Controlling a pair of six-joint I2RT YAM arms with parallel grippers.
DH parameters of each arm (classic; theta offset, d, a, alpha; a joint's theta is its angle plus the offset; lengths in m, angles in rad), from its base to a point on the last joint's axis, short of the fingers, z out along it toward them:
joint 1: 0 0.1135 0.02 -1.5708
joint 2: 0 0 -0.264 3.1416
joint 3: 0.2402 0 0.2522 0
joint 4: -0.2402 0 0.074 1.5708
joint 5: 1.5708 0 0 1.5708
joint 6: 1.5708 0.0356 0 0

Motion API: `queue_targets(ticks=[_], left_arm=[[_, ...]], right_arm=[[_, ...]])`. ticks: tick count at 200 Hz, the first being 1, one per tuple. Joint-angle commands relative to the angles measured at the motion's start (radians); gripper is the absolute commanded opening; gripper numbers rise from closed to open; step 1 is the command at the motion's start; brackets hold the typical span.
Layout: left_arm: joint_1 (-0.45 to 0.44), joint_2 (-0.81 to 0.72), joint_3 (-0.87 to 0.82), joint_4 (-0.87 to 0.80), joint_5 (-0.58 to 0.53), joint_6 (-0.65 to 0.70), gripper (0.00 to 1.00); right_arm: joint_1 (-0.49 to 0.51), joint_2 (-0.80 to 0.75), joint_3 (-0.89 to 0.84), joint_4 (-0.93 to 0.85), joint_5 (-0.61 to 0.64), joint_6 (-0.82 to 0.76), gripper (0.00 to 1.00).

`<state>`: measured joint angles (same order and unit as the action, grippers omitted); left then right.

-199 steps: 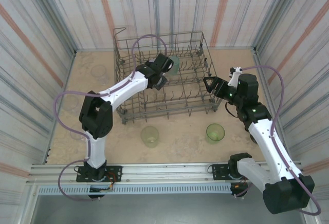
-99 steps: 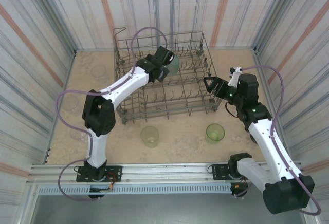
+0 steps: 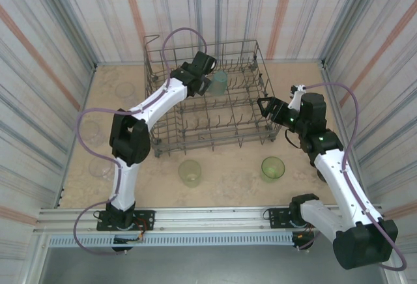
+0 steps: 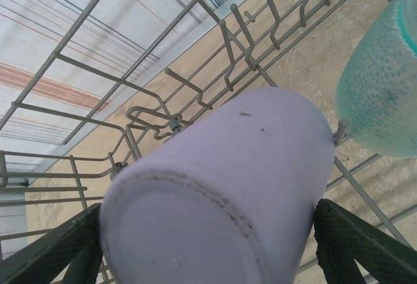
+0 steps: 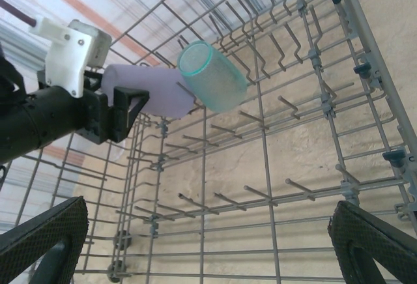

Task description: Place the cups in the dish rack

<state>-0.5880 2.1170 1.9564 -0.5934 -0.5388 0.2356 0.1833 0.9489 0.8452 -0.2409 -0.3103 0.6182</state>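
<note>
Lavender cup [image 4: 221,193] held on its side within the dish rack [image 3: 215,142].
The left gripper [image 3: 206,82] clamps the cup near its base (closed end toward the wrist), just beside a teal cup [image 5: 214,75] tilted on the tines. The right gripper [image 3: 267,110] sits at the rack's right wall, jaws spread, empty. 2 yellow-green cups [image 3: 190,172] [image 3: 273,168] stand on the table [image 3: 234,180] before the rack.

Outstretched left arm, left gripper [image 4: 208,241] tight around lavender cup [image 4: 228,180]; bent right arm, right gripper [image 5: 207,248] spread wide.

A robot lab cell: striped curtain walls [image 3: 58,30] around a rail-edged tabletop [image 3: 231,183].
</note>
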Motion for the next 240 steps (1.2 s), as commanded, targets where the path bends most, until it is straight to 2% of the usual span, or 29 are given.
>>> queue_targets(ticks=[1,99,123,197,240], left_arm=[[0.012,0.031,0.042,0.012,0.016,-0.015,0.83],[0.057,0.062,0.047,0.001,0.108,-0.102,0.73],[0.077,0.065,0.045,-0.001,0.114,-0.132,0.75],[0.132,0.111,0.163,-0.036,0.128,-0.185,0.98],[0.136,0.117,0.224,-0.051,0.131,-0.209,0.99]], right_arm=[[0.006,0.008,0.031,-0.016,0.005,0.002,0.99],[0.007,0.016,0.023,-0.012,0.011,0.002,0.99],[0.007,0.017,0.023,-0.01,0.009,0.004,0.99],[0.016,0.024,0.029,-0.008,0.013,0.011,0.99],[0.022,0.028,0.04,-0.013,0.016,0.009,0.99]])
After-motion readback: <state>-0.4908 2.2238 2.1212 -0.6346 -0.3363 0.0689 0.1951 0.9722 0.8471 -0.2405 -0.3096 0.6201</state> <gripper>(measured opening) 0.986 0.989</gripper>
